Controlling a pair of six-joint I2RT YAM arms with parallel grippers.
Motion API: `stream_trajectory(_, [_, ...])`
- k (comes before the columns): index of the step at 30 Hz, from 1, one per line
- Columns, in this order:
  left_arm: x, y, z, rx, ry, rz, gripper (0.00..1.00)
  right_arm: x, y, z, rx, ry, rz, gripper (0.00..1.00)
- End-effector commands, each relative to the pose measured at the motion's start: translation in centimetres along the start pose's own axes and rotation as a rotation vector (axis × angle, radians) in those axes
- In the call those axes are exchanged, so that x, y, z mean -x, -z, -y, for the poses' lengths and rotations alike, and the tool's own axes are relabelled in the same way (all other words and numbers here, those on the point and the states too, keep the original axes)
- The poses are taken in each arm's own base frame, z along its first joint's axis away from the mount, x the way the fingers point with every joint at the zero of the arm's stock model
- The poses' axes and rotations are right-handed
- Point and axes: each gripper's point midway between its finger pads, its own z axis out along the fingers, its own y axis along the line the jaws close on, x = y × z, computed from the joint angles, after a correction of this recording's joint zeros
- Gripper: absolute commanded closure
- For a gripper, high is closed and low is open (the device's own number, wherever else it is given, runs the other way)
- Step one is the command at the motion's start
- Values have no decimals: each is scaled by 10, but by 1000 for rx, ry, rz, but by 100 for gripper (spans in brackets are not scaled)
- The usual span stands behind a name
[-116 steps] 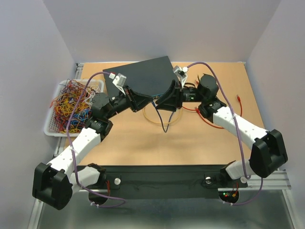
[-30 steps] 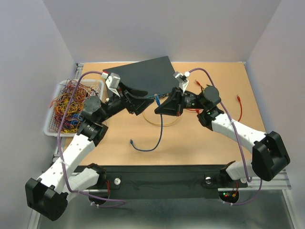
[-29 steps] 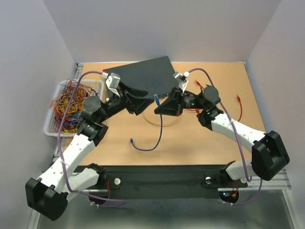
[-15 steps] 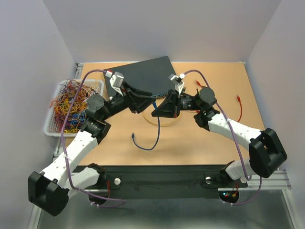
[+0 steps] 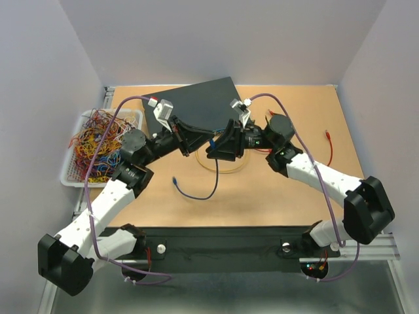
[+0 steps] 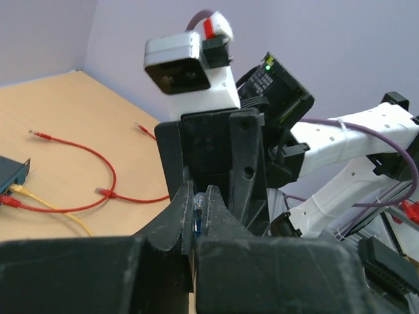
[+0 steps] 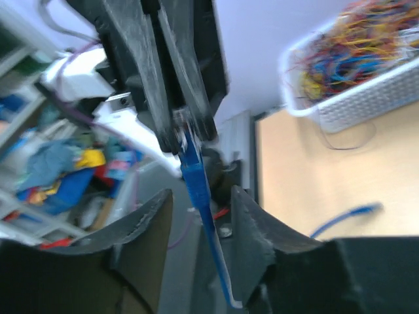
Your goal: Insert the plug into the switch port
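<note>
The left gripper (image 6: 196,204) was clamped tight on the small blue cable plug (image 7: 191,163), held above the table near the front long face of the flat dark blue-grey metal switch box (image 5: 196,104); the right gripper (image 7: 200,199) faced it tip to tip, its fingers (image 7: 141,242) parted around the thin blue cable (image 7: 217,261) without pinching it; the cable's far end hung free above the tan wooden table (image 5: 275,196).
</note>
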Motion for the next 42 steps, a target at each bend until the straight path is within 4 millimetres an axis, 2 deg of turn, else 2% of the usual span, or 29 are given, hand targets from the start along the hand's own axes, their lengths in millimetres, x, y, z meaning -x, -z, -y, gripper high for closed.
stream_trajectory(1, [19,1,-7,99,-15,30,100,32,1,7,-178,243,0,50])
stream_trajectory(2, [25,2,-15,158,-6,53,100,43,7,20,-309,293,7,50])
stream_trajectory(3, [21,4,-23,206,22,37,100,49,12,23,-362,319,18,50])
stream_trajectory(5, [26,5,-32,275,58,52,100,65,23,29,-490,374,55,51])
stream_trajectory(9, [26,6,-41,327,105,72,100,63,22,36,-638,441,7,51])
stream_trajectory(11, [25,6,-44,339,122,77,100,50,12,40,-708,474,-45,52])
stream_trajectory(17, [26,5,-53,382,133,86,100,34,-12,41,-739,498,-95,55])
stream_trajectory(22, [31,7,-52,397,116,94,100,37,-10,44,-809,525,-87,57])
stream_trajectory(26, [32,10,-56,424,99,96,100,49,-2,33,-831,539,-41,57])
stream_trajectory(32, [29,10,-61,438,103,89,100,52,0,25,-814,535,-23,57])
stream_trajectory(36, [28,10,-62,438,108,88,100,54,2,31,-848,526,-8,57])
stream_trajectory(42, [32,8,-57,419,114,97,100,53,-5,38,-847,520,-11,57])
